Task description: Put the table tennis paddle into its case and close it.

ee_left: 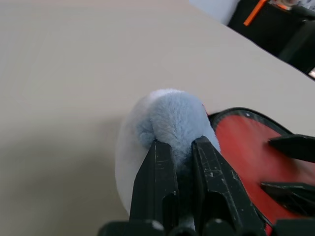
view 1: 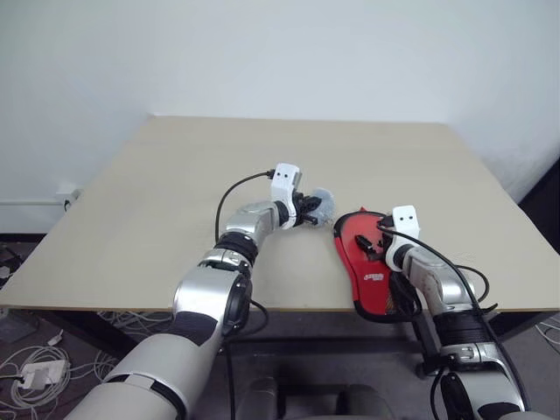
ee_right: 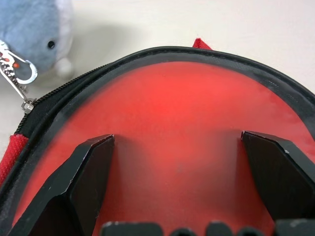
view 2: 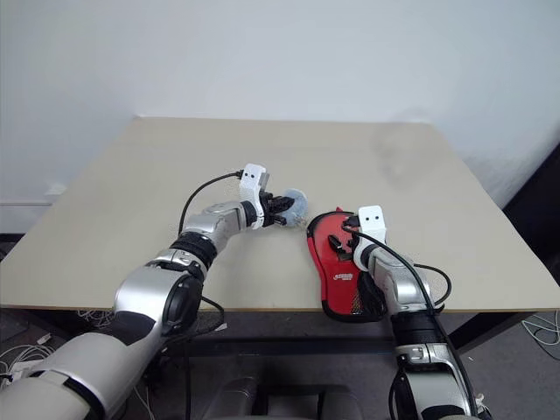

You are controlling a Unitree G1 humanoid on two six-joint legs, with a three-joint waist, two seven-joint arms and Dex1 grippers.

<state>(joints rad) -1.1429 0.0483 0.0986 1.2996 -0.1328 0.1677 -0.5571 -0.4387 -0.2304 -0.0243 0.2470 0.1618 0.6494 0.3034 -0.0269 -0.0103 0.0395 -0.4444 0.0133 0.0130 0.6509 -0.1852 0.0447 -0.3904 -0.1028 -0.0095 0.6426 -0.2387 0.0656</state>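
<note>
Right eye view has the case (view 2: 339,267) lying on the table (view 2: 131,210) near its front edge, long axis running front to back, round end away from me. Red with black edging. My left gripper (ee_left: 179,162) pinches a grey-blue plush keychain (ee_left: 170,118); my right gripper (ee_right: 179,177) hovers spread over the red face.

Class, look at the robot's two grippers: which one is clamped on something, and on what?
The left gripper is shut on the grey plush charm clipped to the case; the right gripper stands open over the red paddle face.
</note>
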